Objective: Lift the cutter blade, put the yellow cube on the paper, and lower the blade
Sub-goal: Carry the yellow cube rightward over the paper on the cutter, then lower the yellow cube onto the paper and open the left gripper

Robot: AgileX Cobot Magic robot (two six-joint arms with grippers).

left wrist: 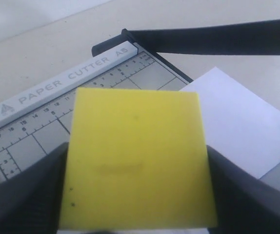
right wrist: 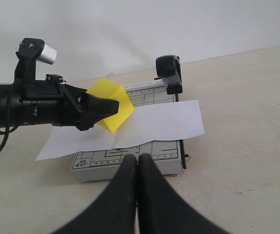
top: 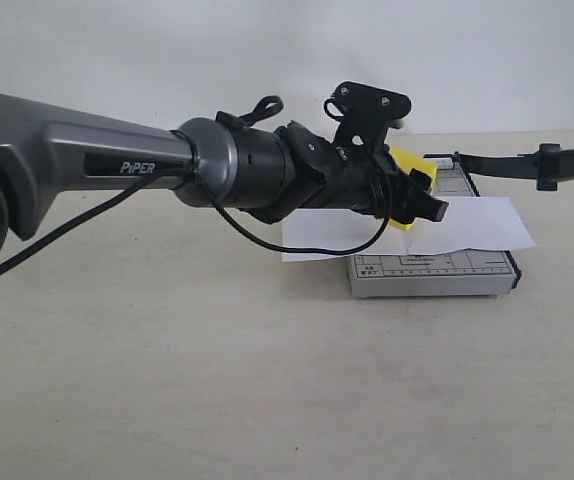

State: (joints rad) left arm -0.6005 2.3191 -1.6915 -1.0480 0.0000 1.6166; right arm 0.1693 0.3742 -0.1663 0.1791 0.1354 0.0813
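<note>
Centre frame, the left tool (right wrist: 113, 109) clamps the yellow cube (left wrist: 137, 161) tilted over the paper (right wrist: 164, 119) for setting down, while the cutter blade (top: 497, 162) stands raised at right (clearing the way) and the right tool (right wrist: 138, 165), pinched together and empty, hangs apart.

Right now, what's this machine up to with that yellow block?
The left hand grips the yellow cube, tilted, over the white paper lying across the paper cutter's base. The cutter blade is raised, its handle in the air. The right hand is shut, empty, set back from the cutter. The cube has not been released yet.
</note>
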